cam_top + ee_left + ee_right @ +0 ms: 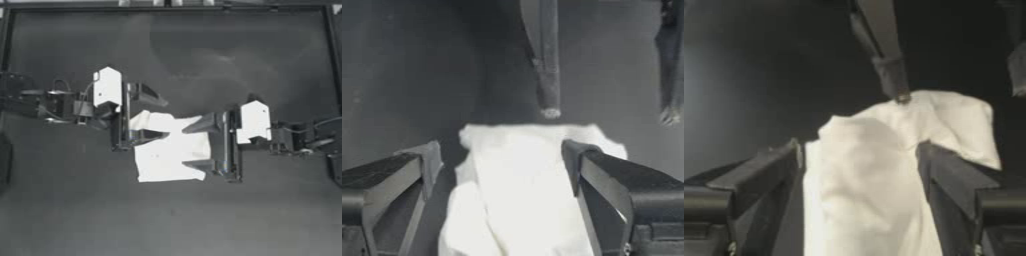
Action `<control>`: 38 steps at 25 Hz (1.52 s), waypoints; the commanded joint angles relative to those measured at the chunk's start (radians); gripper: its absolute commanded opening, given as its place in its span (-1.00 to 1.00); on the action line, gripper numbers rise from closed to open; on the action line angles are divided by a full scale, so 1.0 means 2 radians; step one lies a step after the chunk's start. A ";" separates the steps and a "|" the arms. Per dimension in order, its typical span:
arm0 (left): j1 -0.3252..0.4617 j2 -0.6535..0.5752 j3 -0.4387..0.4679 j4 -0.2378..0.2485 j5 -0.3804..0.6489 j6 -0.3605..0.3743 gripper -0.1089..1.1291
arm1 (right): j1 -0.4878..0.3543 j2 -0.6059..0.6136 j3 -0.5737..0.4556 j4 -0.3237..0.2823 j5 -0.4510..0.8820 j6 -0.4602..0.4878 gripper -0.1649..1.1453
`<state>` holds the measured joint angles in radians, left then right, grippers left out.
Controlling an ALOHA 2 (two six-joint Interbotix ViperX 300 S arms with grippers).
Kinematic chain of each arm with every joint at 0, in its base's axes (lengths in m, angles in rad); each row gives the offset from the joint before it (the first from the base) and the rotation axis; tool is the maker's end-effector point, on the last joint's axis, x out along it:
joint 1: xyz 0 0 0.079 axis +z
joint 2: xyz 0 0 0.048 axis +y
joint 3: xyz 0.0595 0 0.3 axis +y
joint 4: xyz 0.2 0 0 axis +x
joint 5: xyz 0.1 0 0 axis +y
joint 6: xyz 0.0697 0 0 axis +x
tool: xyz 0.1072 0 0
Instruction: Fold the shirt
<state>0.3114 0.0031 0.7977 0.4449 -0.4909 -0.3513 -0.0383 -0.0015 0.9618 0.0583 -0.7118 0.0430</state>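
While the dark, matte table (80,210) is spreading flat under everything, one shirt (170,155) is lying near its middle, bunched into a compact, roughly squarish bundle of soft white cloth with rumpled folds. Its slightly longer axis is running near to far, and a small lobe of cloth is sticking out at the far left corner. Which end is the collar cannot be told.

Two arms are reaching in, one from each side. The left gripper (143,114) is sitting at the bundle's far left edge with its jaws spread wide; the left wrist view is showing the cloth lying between the dark angular jaws without being pinched. The right gripper (202,145) is sitting at the bundle's right edge, jaws likewise spread wide on either side of the cloth, holding nothing. Each arm is carrying one small rigid white angular plate behind its jaws.
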 commanded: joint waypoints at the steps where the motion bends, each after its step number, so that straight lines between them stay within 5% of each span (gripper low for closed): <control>1: 0.006 0.004 -0.001 -0.014 -0.028 0.016 0.81 | 0.001 0.007 0.009 0.018 -0.051 -0.002 0.75; 17: 0.015 0.084 0.031 -0.088 -0.137 0.088 0.81 | 0.000 0.158 0.008 0.054 -0.232 0.011 0.75; 25: 0.015 0.120 0.038 -0.094 -0.167 0.088 0.81 | 0.000 0.231 0.006 0.048 -0.308 0.057 0.75; 38: 0.013 0.132 0.041 -0.102 -0.162 0.087 0.81 | -0.001 0.250 0.000 0.032 -0.311 0.084 0.75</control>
<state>0.3390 0.2976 0.8882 0.2424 -0.8191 -0.1810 -0.0399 0.5262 0.9633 0.1319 -1.3361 0.2071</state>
